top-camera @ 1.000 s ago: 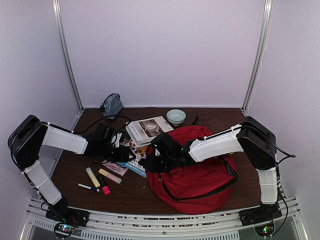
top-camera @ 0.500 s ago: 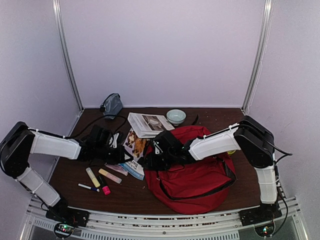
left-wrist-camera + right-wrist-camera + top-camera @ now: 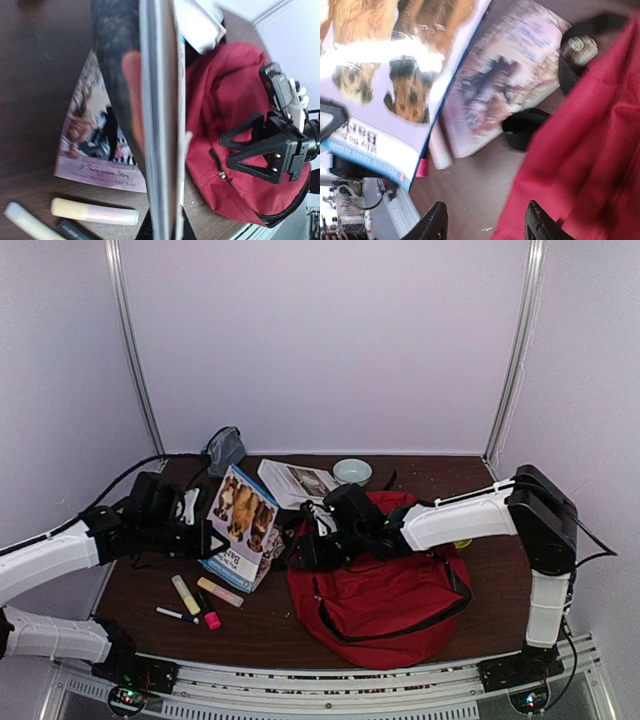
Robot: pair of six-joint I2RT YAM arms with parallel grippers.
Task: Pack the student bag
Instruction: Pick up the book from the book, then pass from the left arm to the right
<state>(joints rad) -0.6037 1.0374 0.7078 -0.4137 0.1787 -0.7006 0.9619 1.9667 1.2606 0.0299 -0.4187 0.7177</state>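
The red student bag [image 3: 390,590] lies right of centre on the table, and its fabric fills the right of the right wrist view [image 3: 600,150]. My left gripper [image 3: 200,537] is shut on a dog-cover book [image 3: 240,523] and holds it up on edge, left of the bag. The left wrist view shows that book edge-on [image 3: 160,125] between the jaws [image 3: 164,226]. My right gripper [image 3: 300,550] stands open over the bag's left edge, with bare table and red fabric between its fingers [image 3: 485,225]. Its fingers hold nothing.
A second book [image 3: 95,135] lies flat under the raised one. Highlighters [image 3: 185,594] [image 3: 220,591], a pen [image 3: 176,615] and a pink marker [image 3: 210,620] lie at front left. An open magazine [image 3: 298,482], a pale bowl [image 3: 352,471] and a grey-blue pouch [image 3: 225,448] sit at the back.
My left gripper shut on the dog-cover book, then pulled back left and raised it onto its edge. My right gripper has opened wider beside the bag.
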